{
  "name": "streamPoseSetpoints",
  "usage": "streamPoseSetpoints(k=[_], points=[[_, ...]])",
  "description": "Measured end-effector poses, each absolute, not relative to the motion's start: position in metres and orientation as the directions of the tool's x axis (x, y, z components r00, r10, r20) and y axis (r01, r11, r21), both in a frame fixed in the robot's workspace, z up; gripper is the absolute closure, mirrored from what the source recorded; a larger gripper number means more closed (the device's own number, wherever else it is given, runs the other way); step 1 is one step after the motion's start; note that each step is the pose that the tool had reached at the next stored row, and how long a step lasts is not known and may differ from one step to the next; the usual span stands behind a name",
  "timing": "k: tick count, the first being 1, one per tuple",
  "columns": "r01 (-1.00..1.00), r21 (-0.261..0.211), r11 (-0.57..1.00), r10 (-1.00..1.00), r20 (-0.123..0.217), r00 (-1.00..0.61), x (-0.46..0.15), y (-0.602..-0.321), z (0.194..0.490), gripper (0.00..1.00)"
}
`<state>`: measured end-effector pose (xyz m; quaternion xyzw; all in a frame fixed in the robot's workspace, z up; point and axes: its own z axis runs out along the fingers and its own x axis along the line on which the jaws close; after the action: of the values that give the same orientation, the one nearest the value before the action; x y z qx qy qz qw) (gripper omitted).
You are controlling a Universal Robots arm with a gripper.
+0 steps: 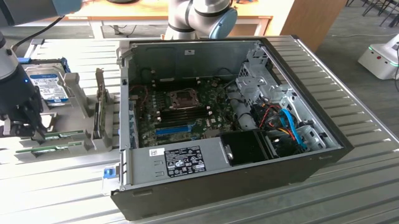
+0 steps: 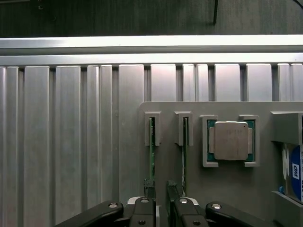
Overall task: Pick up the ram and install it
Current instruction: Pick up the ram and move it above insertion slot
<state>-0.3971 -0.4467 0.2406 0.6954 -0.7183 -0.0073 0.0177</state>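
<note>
**Open gripper at the ram's near end, nothing held**

The gripper [image 2: 161,187] hangs low over the grey holder [image 2: 227,189]. Its two dark fingers stand apart with bare holder plate showing in the gap between them, so it grips nothing. The ram [image 2: 152,151] stands on edge in a narrow slot of the holder, running straight away from the fingertips. One finger's tip overlaps the ram's near end, and contact cannot be told. A second stick [image 2: 184,151] stands parallel in the neighbouring slot, just outside the other finger. Neither stick lies between the fingers.

Beyond the second stick a silver processor chip [image 2: 230,140] sits flat in its own corner brackets. Past that is the hard drive [image 2: 296,172] with its blue-and-white label. The holder rests on a ribbed aluminium table [image 2: 71,142].

In the exterior view the gripper [image 1: 28,130] is at about nine o'clock from the open computer case [image 1: 299,163], well apart from it. The hard drive [image 1: 51,88] is at roughly one o'clock from the gripper. Inside the case the motherboard [image 1: 206,116] lies exposed, with a blue slot strip [image 1: 173,130] near its front edge. Another arm [image 1: 199,18] rises at twelve o'clock — behind the case.
</note>
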Motion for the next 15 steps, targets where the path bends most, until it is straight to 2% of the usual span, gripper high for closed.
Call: streamPoseSetpoints(k=[15], points=[[-0.999,0.035,0.033,-0.999,0.015,-0.032,-0.397,-0.447,0.226,0.77]])
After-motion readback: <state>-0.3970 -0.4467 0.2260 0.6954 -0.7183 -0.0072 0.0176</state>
